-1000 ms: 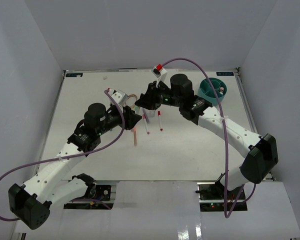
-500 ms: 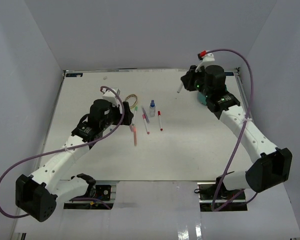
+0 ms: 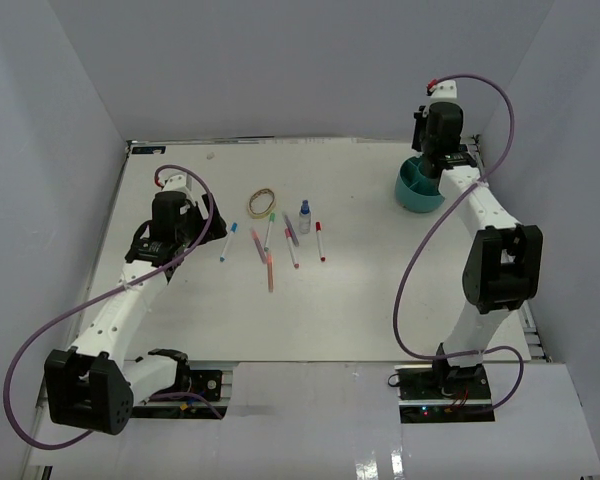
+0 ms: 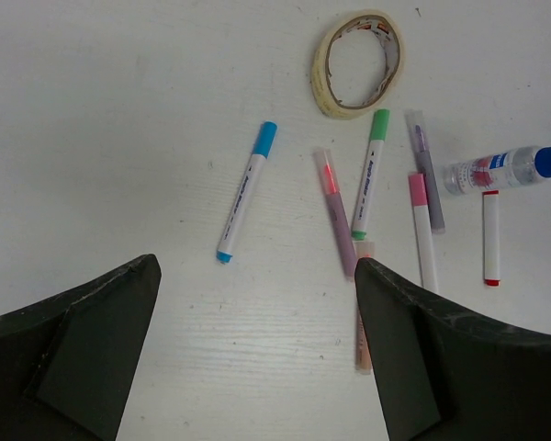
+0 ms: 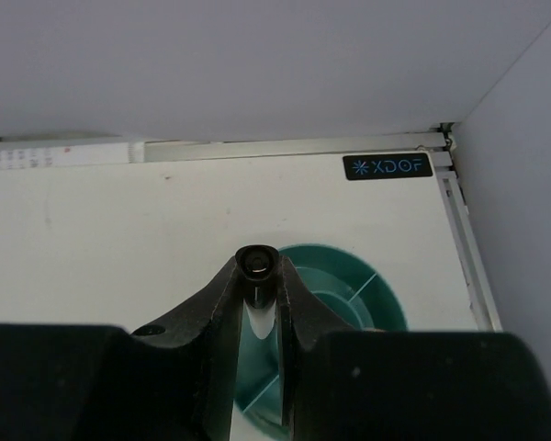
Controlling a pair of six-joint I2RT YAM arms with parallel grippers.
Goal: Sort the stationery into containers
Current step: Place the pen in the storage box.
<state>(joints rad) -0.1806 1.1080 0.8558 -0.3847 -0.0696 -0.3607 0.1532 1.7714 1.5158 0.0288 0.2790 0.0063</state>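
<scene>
The right hand [image 5: 257,276] is shut tight on a pen [image 5: 257,261]. The pen stands straight up, right over the teal pot [image 5: 372,292]. What is inside the pot's little rooms cannot be seen. The left hand [image 4: 255,276] is wide open and holds nothing. It hangs over the blue pen [image 4: 246,191] lying on the table [image 4: 92,110].

Blue-capped pen [image 3: 227,241], green-capped pen [image 3: 269,228] and red-capped pen [image 3: 320,240] lie flat near a tan masking tape roll [image 3: 262,202] and clear bottle [image 3: 304,213]; a white pen [image 5: 257,265] hangs pinched in the right claw [image 5: 257,276] above the teal organiser [image 3: 417,195].
</scene>
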